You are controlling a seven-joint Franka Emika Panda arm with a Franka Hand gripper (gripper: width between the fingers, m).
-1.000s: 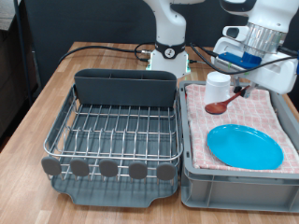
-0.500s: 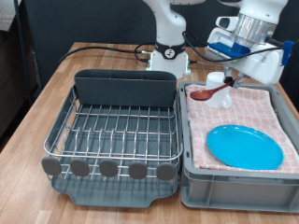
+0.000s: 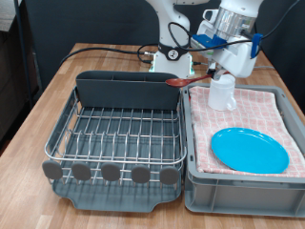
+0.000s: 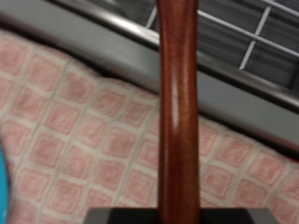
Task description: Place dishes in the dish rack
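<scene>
My gripper (image 3: 221, 69) is shut on the handle of the dark reddish-brown wooden spoon (image 3: 183, 83). It holds the spoon in the air, bowl end over the dish rack's edge next to the grey bin (image 3: 238, 181). The wrist view shows the spoon handle (image 4: 177, 112) close up over the pink cloth and the bin wall. The white mug (image 3: 222, 92) stands on the pink checked cloth at the bin's far side, just below the gripper. The bright-blue plate (image 3: 250, 150) lies flat on the cloth nearer the camera. The wire rack holds no dishes.
The rack's tall grey utensil compartment (image 3: 129, 91) runs along its far side. Black cables (image 3: 95, 52) lie on the wooden table behind the rack. The robot base (image 3: 173, 52) stands at the back.
The gripper has risen and moved towards the exterior view's left with the spoon, from over the cloth to the bin's left edge near the rack. The mug and plate have not moved.
</scene>
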